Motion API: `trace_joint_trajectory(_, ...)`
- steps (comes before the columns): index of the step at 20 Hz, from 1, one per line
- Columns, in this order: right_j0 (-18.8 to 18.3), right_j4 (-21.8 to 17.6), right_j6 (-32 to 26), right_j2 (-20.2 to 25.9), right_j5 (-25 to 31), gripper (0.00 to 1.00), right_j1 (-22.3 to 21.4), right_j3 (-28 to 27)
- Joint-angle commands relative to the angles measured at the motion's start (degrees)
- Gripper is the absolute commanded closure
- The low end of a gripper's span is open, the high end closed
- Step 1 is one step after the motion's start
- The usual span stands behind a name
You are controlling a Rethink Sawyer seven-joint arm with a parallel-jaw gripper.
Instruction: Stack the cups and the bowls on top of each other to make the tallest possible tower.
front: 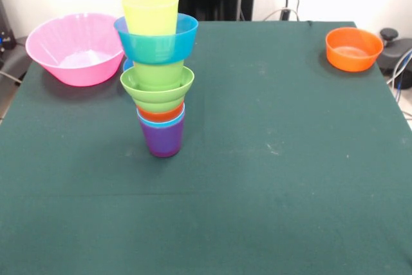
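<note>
A tower (158, 75) of bright, glossy nested plastic stands at about ten o'clock from the centre of the dark green felt-like tabletop (270, 178), its narrow tapered purple cup (161, 140) carrying wider pieces, the ridged green bowl (157, 86), the smooth blue bowl (156, 40) and the yellow-green tumbler (150, 12); so top-heavy, it would likely topple at a nudge. The large translucent pink bowl (75, 48) waits at ten o'clock, the small orange bowl (353, 48) at two; the gripper is out of frame, its state unknowable.
</note>
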Motion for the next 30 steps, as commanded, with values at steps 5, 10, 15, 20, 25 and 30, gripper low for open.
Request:
trace_joint_trajectory(5, 5.54, 1.75, 6.4, -4.29, -2.98, 0.0, -0.56, 4.3)
trace_joint_trajectory(10, 7.23, 2.05, 8.51, -5.75, -9.04, 0.0, -1.83, 8.36)
trace_joint_trajectory(15, 9.17, 0.45, 9.85, -7.85, -17.01, 0.0, -0.96, 11.25)
trace_joint_trajectory(20, 12.22, -0.34, 11.03, -10.63, -20.25, 0.0, -0.73, 11.34)
trace_joint_trajectory(25, 14.88, 0.55, 12.04, -13.42, -23.81, 0.0, -1.39, 13.32)
trace_joint_trajectory(30, 17.04, 1.35, 12.67, -15.86, -27.36, 0.0, -1.93, 15.76)
